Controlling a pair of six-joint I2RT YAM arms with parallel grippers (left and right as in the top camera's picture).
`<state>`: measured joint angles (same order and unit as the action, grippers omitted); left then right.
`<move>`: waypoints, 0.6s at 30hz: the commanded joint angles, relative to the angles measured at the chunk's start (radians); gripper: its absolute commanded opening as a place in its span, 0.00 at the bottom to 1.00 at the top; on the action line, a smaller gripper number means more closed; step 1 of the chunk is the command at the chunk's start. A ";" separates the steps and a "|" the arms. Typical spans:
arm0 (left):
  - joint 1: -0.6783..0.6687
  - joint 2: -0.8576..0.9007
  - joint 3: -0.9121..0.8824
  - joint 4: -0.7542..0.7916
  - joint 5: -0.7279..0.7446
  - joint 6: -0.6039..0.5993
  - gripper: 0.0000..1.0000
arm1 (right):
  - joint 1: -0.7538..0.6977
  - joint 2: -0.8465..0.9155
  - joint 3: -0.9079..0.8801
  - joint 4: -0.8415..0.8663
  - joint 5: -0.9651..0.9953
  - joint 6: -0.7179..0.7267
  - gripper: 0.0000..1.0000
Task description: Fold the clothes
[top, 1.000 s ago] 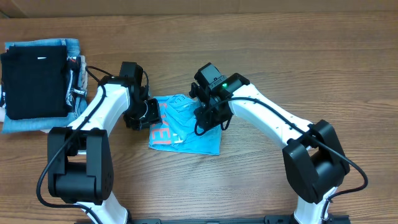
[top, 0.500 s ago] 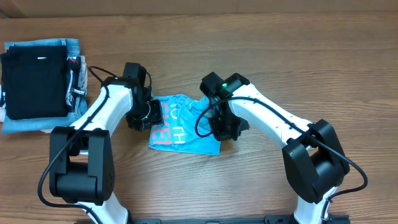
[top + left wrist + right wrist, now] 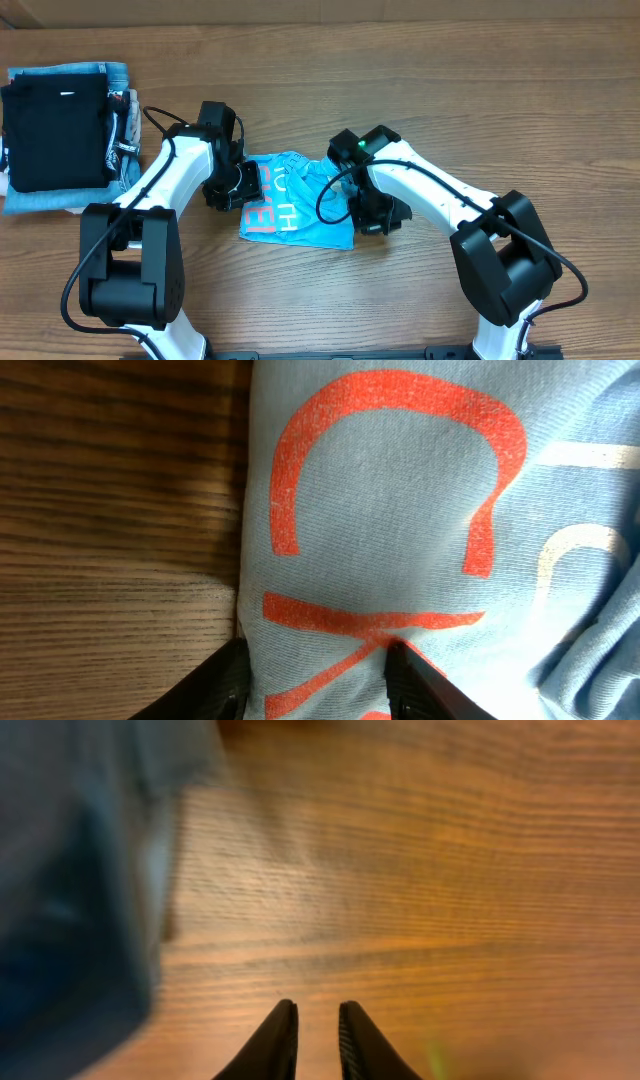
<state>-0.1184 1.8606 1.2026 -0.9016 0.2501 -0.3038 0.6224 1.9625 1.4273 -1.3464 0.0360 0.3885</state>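
The clothes [image 3: 295, 205] are a light blue T-shirt with coral lettering, lying folded in a small packet at the table's centre. My left gripper [image 3: 238, 187] rests on its left edge. In the left wrist view the shirt [image 3: 400, 510] fills the right part of the frame and lies flat between the gripper's [image 3: 315, 685] parted fingers, one at the cloth's edge and one on it. My right gripper [image 3: 375, 218] is just off the shirt's right edge over bare wood. Its jaws [image 3: 318, 1040] stand a narrow gap apart with nothing in them. The shirt [image 3: 70, 920] is a blur at the left.
At the far left a folded black garment [image 3: 55, 135] lies on a folded denim-blue one [image 3: 60, 203]. The wooden table [image 3: 480, 110] stretches bare behind and to the right of the arms.
My right gripper has slid off the top of the shirt, rightwards and towards me, to the bare wood beside it. The shirt's lettering now shows more. The left arm has barely moved.
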 commanded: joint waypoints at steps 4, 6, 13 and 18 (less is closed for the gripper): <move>-0.011 -0.017 -0.007 -0.003 0.001 0.020 0.49 | -0.003 -0.064 0.179 0.034 0.020 -0.003 0.43; -0.011 -0.017 -0.007 -0.003 0.001 0.020 0.49 | -0.004 -0.064 0.199 0.058 0.018 -0.003 0.48; -0.011 -0.017 -0.007 -0.006 0.001 0.020 0.49 | 0.002 -0.062 0.173 0.072 -0.102 -0.045 0.49; -0.011 -0.017 -0.007 -0.006 0.001 0.020 0.50 | 0.018 -0.045 0.127 0.094 -0.128 -0.044 0.49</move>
<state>-0.1184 1.8606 1.2026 -0.9054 0.2497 -0.3038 0.6277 1.9182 1.5803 -1.2572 -0.0551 0.3580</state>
